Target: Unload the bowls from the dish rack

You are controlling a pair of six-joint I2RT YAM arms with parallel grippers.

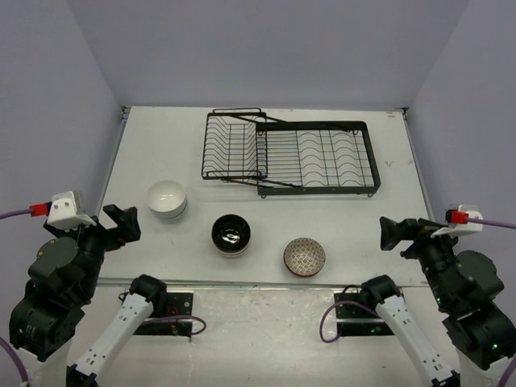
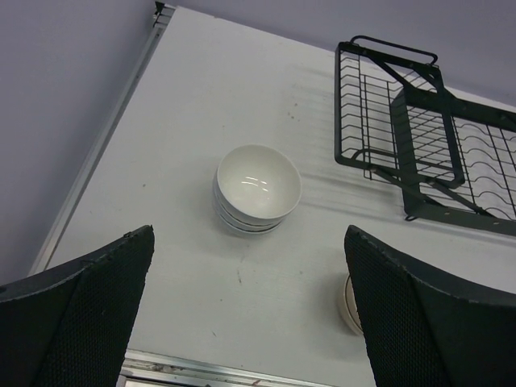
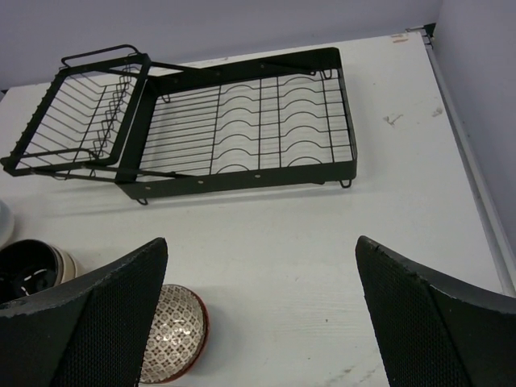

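Note:
The black wire dish rack (image 1: 290, 153) stands at the back of the table with no bowls in it; it also shows in the left wrist view (image 2: 419, 161) and the right wrist view (image 3: 201, 121). A stack of white bowls (image 1: 167, 199) (image 2: 257, 189) sits at the left. A beige bowl with black inside (image 1: 231, 235) (image 3: 28, 266) sits in the middle. A brown net-patterned bowl (image 1: 305, 256) (image 3: 173, 334) sits to its right. My left gripper (image 1: 121, 225) (image 2: 250, 322) is open and empty near the table's left front. My right gripper (image 1: 395, 234) (image 3: 262, 322) is open and empty at the right front.
The table's metal front edge (image 2: 201, 372) runs just below the left gripper. The side rails (image 1: 113, 169) and purple walls bound the table left, right and back. A small mark lies on the table right of the rack (image 3: 393, 119).

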